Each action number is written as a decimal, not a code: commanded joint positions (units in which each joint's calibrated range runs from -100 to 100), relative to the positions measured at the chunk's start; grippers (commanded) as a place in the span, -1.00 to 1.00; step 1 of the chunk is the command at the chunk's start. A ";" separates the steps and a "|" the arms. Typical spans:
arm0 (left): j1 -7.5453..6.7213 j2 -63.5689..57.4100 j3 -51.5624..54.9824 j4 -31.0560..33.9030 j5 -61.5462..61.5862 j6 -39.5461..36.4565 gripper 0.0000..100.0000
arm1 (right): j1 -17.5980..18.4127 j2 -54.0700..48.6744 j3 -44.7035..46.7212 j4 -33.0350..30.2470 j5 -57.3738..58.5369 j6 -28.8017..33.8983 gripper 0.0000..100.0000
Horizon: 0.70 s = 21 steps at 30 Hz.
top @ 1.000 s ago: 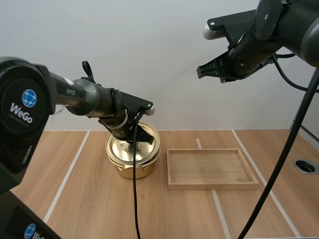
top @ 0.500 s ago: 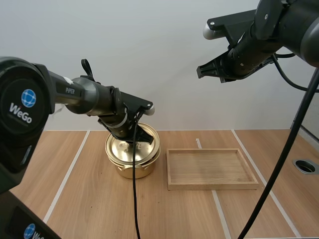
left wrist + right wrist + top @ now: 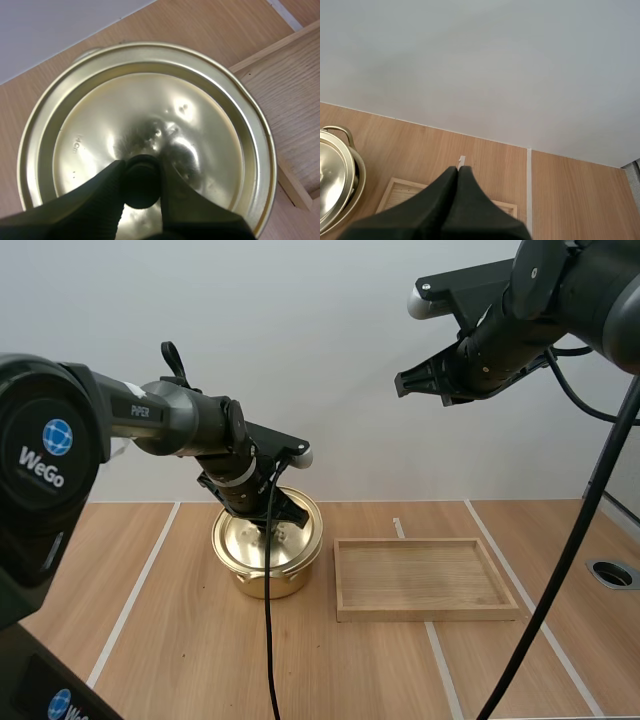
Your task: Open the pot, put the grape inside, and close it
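Observation:
A gold pot (image 3: 268,578) stands on the wooden table left of centre, its gold lid (image 3: 238,537) lying over the opening. My left gripper (image 3: 272,526) reaches down onto the lid's middle. In the left wrist view its fingers pinch the black knob (image 3: 142,172) at the centre of the lid (image 3: 195,115), so the left gripper (image 3: 142,182) is shut on the knob. My right gripper (image 3: 402,383) hangs high above the table, well right of the pot. In its own view the right gripper (image 3: 458,171) is shut on nothing, above the table's back edge.
A shallow wooden tray (image 3: 425,612) lies just right of the pot, its corner (image 3: 290,100) close to the lid's rim. A round hole (image 3: 612,573) sits in the table at the far right. The pot's handle and rim (image 3: 340,165) lie left of the tray (image 3: 395,192).
The left arm has shifted slightly with the lid, which now sits more squarely over the pot. The right arm has not moved.

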 commanded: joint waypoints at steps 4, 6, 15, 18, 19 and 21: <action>-0.07 0.52 0.25 0.13 6.83 0.10 -1.00 | -0.21 -0.91 0.08 0.11 -0.39 -0.11 -1.00; -0.07 1.83 0.40 0.54 6.83 0.10 -1.00 | -0.21 -0.91 0.08 0.11 -0.39 -0.11 -1.00; -0.07 7.58 0.40 0.59 2.64 -0.43 -1.00 | -0.21 -0.91 0.08 0.11 -0.39 -0.21 -1.00; -0.07 7.74 0.40 0.70 2.45 -0.43 -1.00 | -0.21 -0.91 0.08 0.11 -0.39 -0.21 -1.00; -0.07 7.74 0.40 0.70 2.45 -0.43 -1.00 | -0.21 -0.91 0.08 0.11 -0.39 -0.21 -1.00; -0.07 7.74 0.40 0.98 2.45 -0.43 -1.00 | -0.21 -0.91 0.08 0.11 -0.39 -0.21 -1.00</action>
